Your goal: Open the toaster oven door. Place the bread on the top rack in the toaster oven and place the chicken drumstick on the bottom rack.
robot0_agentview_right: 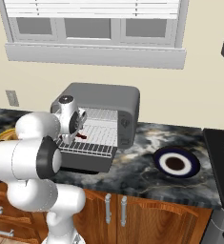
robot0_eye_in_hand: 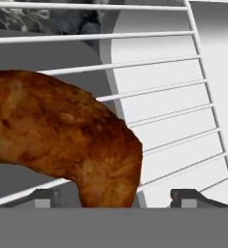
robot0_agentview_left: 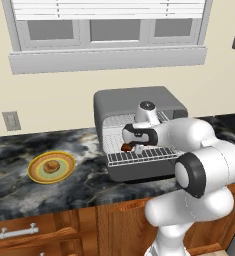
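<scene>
Two dark fingertips (robot0_eye_in_hand: 45, 198) rise at the bottom of the hand view, set wide apart, and the chicken drumstick (robot0_eye_in_hand: 62, 140) sits between them, closer to the left one; whether either pad touches the meat cannot be told, since the tips are mostly cut off by the frame edge. Beyond the fingers, silver rack wires (robot0_eye_in_hand: 164, 87) run across a pale floor, and the reddish-brown piece lies over those wires.

From the left base view the gripper (robot0_agentview_left: 131, 145) reaches down at the mouth of the toaster oven (robot0_agentview_left: 139, 100), with the drumstick a small dark lump right under the fingers, just above the pulled-out rack. That rack extends forward over the toaster oven door (robot0_agentview_left: 139, 172), which hangs open and flat, below and in front of the fingers. From the right base view the gripper (robot0_agentview_right: 75, 135) sits at the same opening, a spot of red-brown just beside it on the wires.

Well to the left of the fingers, the bread (robot0_agentview_left: 51, 166) rests on a yellow and green plate (robot0_agentview_left: 36, 172) on the dark marbled counter (robot0_agentview_left: 89, 185). Far off to the right of the fingers, a blue-rimmed plate (robot0_agentview_right: 192, 169) with a dark centre lies on the same counter
</scene>
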